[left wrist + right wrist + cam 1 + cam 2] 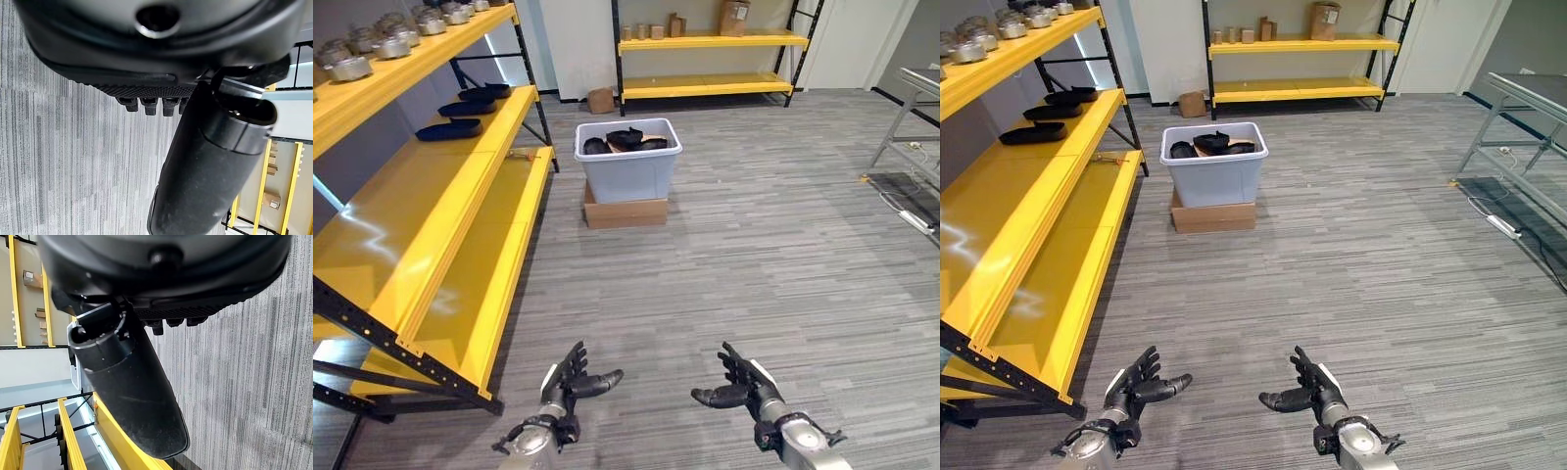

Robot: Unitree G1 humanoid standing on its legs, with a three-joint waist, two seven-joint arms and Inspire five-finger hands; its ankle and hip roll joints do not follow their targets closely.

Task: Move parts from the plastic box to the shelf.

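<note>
Left eye view, nearest first: the robot's left hand (570,384) and right hand (740,388) hang low over the grey striped carpet floor (754,255), palms turned toward each other, fingers spread and relaxed, thumbs pointing inward, holding nothing. A broad stretch of bare carpet lies between the hands and the pale grey plastic box (627,159), which stands well ahead of them on a flat brown cardboard base (626,211). Black moulded parts (625,139) lie heaped inside the box, reaching about to its rim.

To the left of the box runs the long yellow metal shelf (450,225) with black uprights; its lowest board's front edge passes near the box's left side, leaving a narrow strip of floor between. On the middle board, level with the box and beyond, sit three dark oval parts (449,129) in a row. The top board carries silvery metal pieces (391,41).

Behind the box, against the far wall, stands a second yellow shelf unit (710,61) holding small cardboard boxes (734,17). Far right of the box, a grey metal frame table (908,108) edges the open floor.
</note>
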